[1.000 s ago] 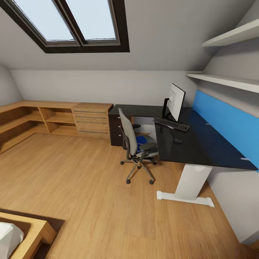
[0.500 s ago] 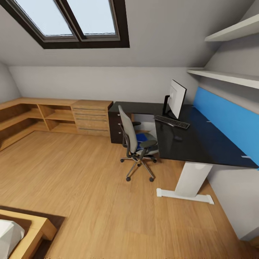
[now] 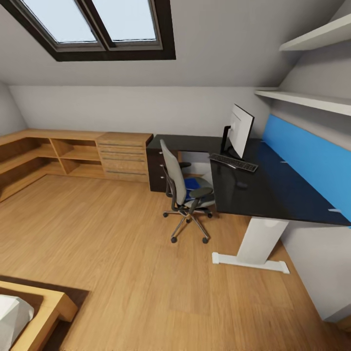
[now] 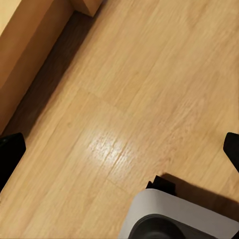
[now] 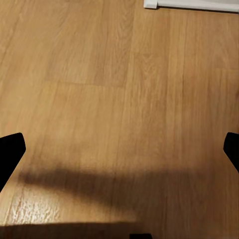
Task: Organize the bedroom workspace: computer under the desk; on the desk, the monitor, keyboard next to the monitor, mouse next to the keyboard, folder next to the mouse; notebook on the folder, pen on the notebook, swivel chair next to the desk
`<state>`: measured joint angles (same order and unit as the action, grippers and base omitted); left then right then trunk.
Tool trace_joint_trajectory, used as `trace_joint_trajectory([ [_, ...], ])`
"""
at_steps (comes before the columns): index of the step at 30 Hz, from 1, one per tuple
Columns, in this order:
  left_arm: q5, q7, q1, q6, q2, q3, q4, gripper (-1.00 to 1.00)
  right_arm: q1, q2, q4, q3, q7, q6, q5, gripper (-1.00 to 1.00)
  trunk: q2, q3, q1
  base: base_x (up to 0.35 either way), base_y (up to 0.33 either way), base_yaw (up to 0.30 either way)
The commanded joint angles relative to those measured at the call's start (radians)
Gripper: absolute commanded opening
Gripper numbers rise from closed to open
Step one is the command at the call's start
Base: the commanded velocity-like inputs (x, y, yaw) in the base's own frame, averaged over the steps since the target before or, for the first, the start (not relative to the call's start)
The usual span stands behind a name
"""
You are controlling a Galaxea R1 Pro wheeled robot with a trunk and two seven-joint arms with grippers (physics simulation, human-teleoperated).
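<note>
the long l-shaped desk [image 3: 273, 195] with a glossy black top and white legs stands against the right wall of the attic bedroom, under a bright blue wall panel [image 3: 307, 165] and two pale shelves [image 3: 312, 100]. on its top, toward the far end, the wide flat monitor [image 3: 241, 130] stands upright on its black stand, showing its white back edge. the slim dark keyboard [image 3: 233, 163] lies flat just in front of the monitor, and a small dark lump that may be the mouse [image 3: 241, 185] sits on the desk nearer the viewer, apart from the keyboard. the grey upholstered swivel chair [image 3: 183, 195] on a chrome five-star base stands on the light wood floor [image 3: 122, 253] just beside the desk's inner edge, its tall back turned toward the room. the flat bright-blue folder [image 3: 192, 186] lies on the chair seat. a black drawer unit [image 3: 157, 170] sits under the far end of the desk, next to low light-wood shelving [image 3: 73, 156] that runs along the back wall. a dark-framed skylight [image 3: 97, 27] is set in the sloped ceiling. the corner of a low wooden bed [image 3: 34, 312] shows nearby. the left gripper [image 4: 119, 154] and the right gripper [image 5: 119, 152] both hang over bare floor, black fingertips wide apart, holding nothing
</note>
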<state>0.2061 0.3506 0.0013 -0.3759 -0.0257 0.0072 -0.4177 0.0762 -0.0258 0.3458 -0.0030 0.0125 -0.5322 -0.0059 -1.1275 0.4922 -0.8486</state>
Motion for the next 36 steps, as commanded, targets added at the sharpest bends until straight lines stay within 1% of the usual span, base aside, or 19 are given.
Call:
trace_joint_trajectory([
  [1, 0.004, 0.001, 0.000, -0.002, 0.000, 0.001, -0.001, 1.00, 0.000, 0.000, -0.001, 0.000, 0.001, -0.003, 0.000, 1.00, -0.001, 0.001, 0.000, 0.000, 0.000, 0.000],
  [21, 0.003, 0.001, 0.000, -0.002, 0.000, 0.001, -0.001, 1.00, 0.000, -0.002, -0.001, 0.001, -0.005, -0.005, 0.001, 1.00, -0.001, 0.002, 0.000, 0.000, 0.001, -0.007],
  [28, 0.005, 0.000, 0.000, -0.001, 0.001, 0.002, -0.001, 1.00, 0.000, -0.002, 0.000, 0.000, 0.000, -0.004, -0.001, 1.00, -0.001, 0.000, 0.000, 0.000, 0.288, -0.219],
  [36, 0.005, -0.001, 0.000, -0.001, 0.000, 0.002, -0.001, 1.00, 0.000, -0.004, -0.001, 0.000, -0.003, -0.003, 0.002, 1.00, -0.001, 0.000, 0.000, 0.000, 0.342, -0.018],
])
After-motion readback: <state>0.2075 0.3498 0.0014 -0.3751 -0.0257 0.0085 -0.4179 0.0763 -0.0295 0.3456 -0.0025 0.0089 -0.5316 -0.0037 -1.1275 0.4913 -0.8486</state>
